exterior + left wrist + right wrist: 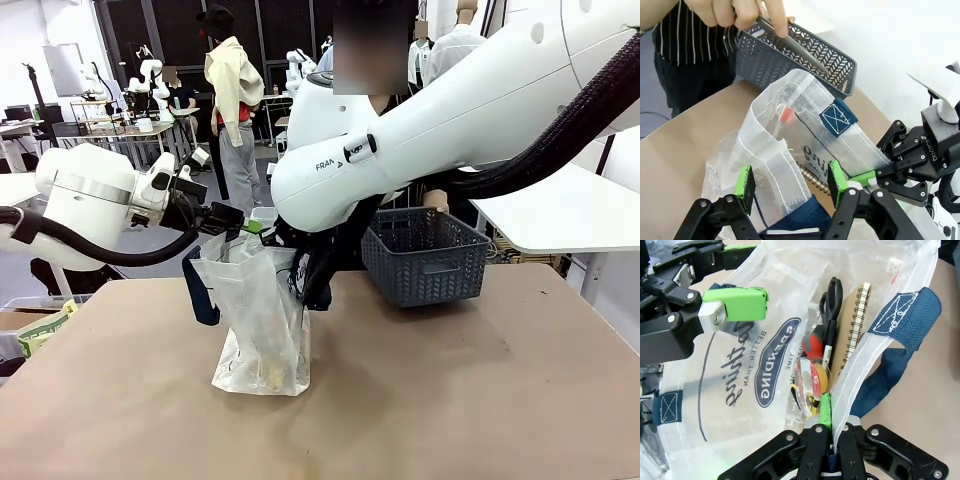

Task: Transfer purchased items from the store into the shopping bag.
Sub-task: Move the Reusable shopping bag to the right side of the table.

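Two tools hold the translucent white plastic shopping bag with dark navy strap handles (262,320) open at its mouth; the bag stands upright on the brown bench (450,390), left of centre. The left tool (790,187) has its green-padded fingers (744,181) spread wide, with a fold of the bag's rim and a navy strap between them. The right tool (829,415) has its fingers pressed together, pinching the opposite rim of the bag.

Inside the bag lie black-handled scissors (832,297), a brown spiral-bound notebook (852,335), a red and black item (814,345) and a roll of tape with yellow marking (810,380).

The dark grey rectangular plastic basket with lattice sides (425,255) stands on the far right of the bench, apart from the bag. The person's hand (747,12) at the basket grips a slim dark item (795,47) above its rim.
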You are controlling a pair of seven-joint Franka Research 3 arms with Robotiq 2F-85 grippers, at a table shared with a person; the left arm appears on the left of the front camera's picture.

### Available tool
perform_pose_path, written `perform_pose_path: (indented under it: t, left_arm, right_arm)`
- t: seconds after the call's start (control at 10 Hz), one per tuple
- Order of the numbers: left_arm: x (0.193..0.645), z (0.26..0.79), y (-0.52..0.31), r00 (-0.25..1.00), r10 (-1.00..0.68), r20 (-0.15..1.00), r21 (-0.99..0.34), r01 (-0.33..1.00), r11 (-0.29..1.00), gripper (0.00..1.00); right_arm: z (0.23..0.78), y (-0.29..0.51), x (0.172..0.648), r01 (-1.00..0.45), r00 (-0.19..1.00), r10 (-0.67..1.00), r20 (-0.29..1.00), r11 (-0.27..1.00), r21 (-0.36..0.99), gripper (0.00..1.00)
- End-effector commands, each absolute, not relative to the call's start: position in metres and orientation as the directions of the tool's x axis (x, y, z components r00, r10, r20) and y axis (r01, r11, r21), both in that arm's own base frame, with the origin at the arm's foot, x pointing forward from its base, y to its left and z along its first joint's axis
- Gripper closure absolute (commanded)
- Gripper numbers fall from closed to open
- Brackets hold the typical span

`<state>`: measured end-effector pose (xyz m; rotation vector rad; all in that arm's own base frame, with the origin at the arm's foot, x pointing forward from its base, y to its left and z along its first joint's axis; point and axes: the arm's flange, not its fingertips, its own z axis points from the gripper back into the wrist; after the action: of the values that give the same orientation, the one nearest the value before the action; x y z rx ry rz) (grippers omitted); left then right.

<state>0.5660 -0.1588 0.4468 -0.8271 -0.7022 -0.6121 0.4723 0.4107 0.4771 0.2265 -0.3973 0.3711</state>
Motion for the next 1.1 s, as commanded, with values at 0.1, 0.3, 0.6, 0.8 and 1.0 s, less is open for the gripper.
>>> perform_pose_path:
  t: [0.1, 0.3, 0.6, 0.8, 1.0]
  left_arm:
    - [0.5656, 0.4473, -0.1594, 0.619, -0.211, 0.756, -0.443, 0.722, 0.531, 0.25]
    - [0.5656, 0.4473, -0.1594, 0.619, -0.211, 0.756, -0.443, 0.722, 0.531, 0.25]
    - [0.5656, 0.4473, -0.1594, 0.619, -0.211, 0.756, -0.443, 0.722, 0.531, 0.25]
    - [0.5656, 0.4473, -0.1594, 0.619, -0.211, 0.756, -0.443, 0.722, 0.531, 0.25]
    - [0.5656, 0.4473, -0.1594, 0.619, -0.211, 0.756, -0.443, 0.722, 0.531, 0.25]
  right_arm:
    - [0.4764, 0.411, 0.4723, -0.394, 0.857, 0.307, 0.415, 0.908, 0.142, 1.0]
    - [0.4764, 0.411, 0.4723, -0.394, 0.857, 0.307, 0.415, 0.908, 0.142, 1.0]
    - [0.4764, 0.411, 0.4723, -0.394, 0.857, 0.307, 0.415, 0.908, 0.142, 1.0]
    - [0.4764, 0.411, 0.4723, -0.394, 0.857, 0.307, 0.415, 0.908, 0.142, 1.0]
    - [0.4764, 0.411, 0.4723, -0.394, 0.857, 0.307, 0.415, 0.908, 0.142, 1.0]
